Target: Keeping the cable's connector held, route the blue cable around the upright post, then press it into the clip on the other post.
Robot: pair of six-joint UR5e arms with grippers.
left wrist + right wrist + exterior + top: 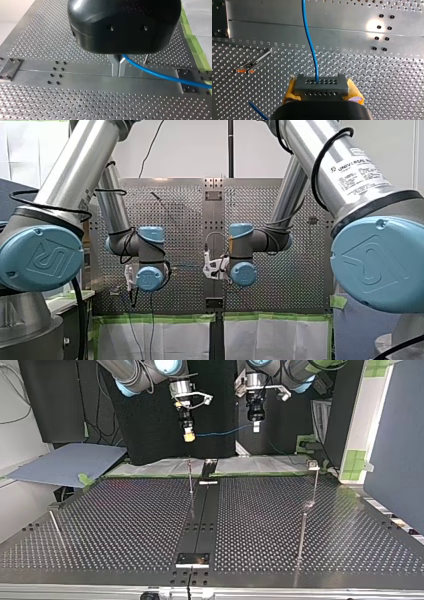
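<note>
At left gripper (119,71), blue cable (160,74) end hidden.

A perforated silver metal table (37,105) spreads beneath the fingers (114,67), and a bright green tape strip (193,41) edges it to one side of them. In the top view, a black curtain (150,425) hangs behind them, with a dark blue partition (395,435) well aside.

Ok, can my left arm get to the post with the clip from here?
Probably yes. My left claw, shut on the blue cable, hangs above the table; the clip post stands at the top view's right, that arm's side, nothing between. Slack to the connector in my right claw might limit it.
</note>
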